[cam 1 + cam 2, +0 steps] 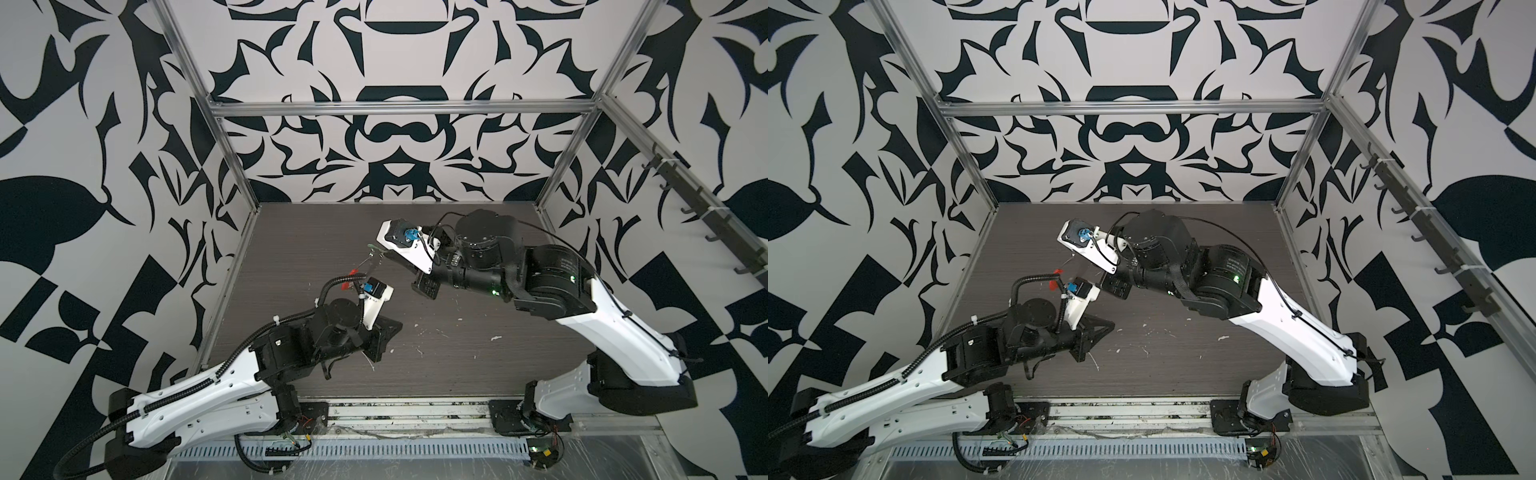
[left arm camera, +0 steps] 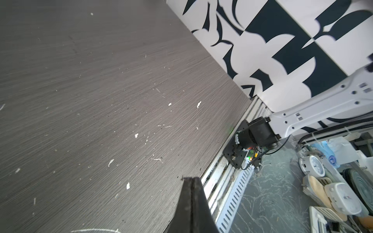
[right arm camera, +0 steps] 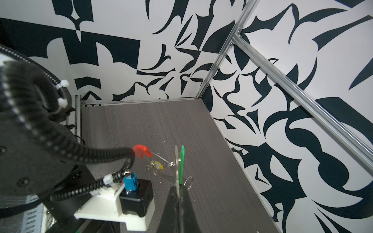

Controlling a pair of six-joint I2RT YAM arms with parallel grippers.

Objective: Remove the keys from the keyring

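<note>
The keys [image 3: 177,161] and keyring [image 3: 142,150] at right tool [image 3: 179,189], above table [image 3: 141,121], behind left tool [image 1: 392,328]

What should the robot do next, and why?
Probably open the left gripper and reach for the keyring by its red sleeve. The right gripper pinches the green-tagged key, but the left is shut on nothing.

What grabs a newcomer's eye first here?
The bold black-and-white patterned walls on every side of the dark wood-grain table hit first. Next come the spots of colour mid-table. The right gripper is shut on the green-tagged key, with the keyring's red sleeve and a yellow tag just past it.
</note>
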